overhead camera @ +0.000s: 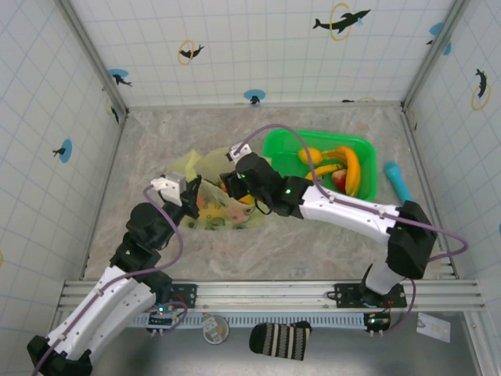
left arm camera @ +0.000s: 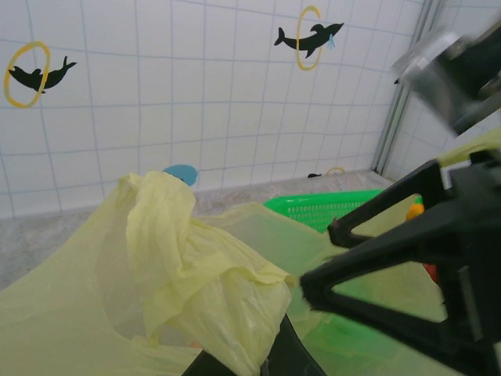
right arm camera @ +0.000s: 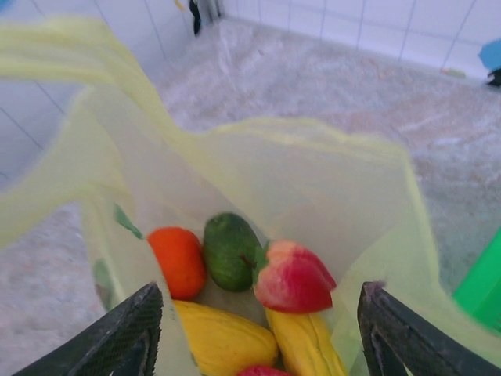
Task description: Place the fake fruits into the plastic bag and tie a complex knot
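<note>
Closest to the right wrist lens, black fingers of right gripper (right arm camera: 260, 296), set wide apart with nothing pinched between them, hanging over the open mouth of the plastic bag (right arm camera: 313, 180). Lying inside: an orange fruit (right arm camera: 178, 260), a green fruit (right arm camera: 228, 251), a red strawberry-like piece (right arm camera: 291, 276) and yellow pieces (right arm camera: 223, 341) at the near bottom. Clamped together on a bunched fold of bag film at the bag's near-left edge, left gripper (overhead camera: 189, 202), holding that side up.

Roughly midway through loading, by the look of it. Left in the green basket (overhead camera: 275, 146), just right of the bag: curved bananas (overhead camera: 350, 168), a red piece (overhead camera: 338, 180) and a yellow-orange one (overhead camera: 309, 155). No knot yet, so all of the tying lies ahead.

From above: both arms meeting at the bag in mid-table, plus the basket's remaining fake fruits and a cyan cylinder (overhead camera: 399, 182) beside the basket on the right. From the right wrist alone: a clear look at what sits in the bag. From the left wrist: a crumpled handle strip (left arm camera: 168, 258) standing loose and untied, with the basket rim beyond.
</note>
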You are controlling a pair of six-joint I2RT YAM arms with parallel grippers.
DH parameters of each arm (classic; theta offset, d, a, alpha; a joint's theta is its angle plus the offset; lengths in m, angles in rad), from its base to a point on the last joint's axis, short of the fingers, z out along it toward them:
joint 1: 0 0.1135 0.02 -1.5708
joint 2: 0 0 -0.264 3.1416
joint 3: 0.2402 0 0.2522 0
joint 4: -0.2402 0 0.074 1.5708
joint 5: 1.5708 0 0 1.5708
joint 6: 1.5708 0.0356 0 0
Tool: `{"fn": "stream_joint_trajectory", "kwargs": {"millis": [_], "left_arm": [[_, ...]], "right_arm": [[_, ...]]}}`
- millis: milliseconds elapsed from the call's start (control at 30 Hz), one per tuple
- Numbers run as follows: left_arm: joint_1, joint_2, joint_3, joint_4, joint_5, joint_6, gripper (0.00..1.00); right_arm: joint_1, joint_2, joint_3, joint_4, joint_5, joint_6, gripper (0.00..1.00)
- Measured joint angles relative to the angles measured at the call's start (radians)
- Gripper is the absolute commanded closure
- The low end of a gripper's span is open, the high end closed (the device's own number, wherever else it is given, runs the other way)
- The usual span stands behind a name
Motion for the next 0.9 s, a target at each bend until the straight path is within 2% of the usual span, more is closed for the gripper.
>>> {"fn": "stream_joint_trajectory", "kwargs": {"millis": [300,533,700,900], "left_arm": [[0.000,0.002,0.000,0.000,0.000,0.003,1.00],[0.000,0.011,0.000,0.000,0.000,0.003,1.00],[0.000,0.012,0.000,0.000,0.000,0.003,1.00],[0.000,0.013,0.000,0.000,0.000,0.003,1.00]], "right_arm": [[-0.018,-0.310,-0.191,0.231,-0.122,-0.009,0.34],[-0.155,-0.486,-0.296,0.383,-0.290,0.045,0.31],[-0.213,-0.543,-0.352,0.386,-0.258,0.078,0.33],[-0.404,-0.472,-0.323,0.203,-0.147,0.150,0.29]]}}
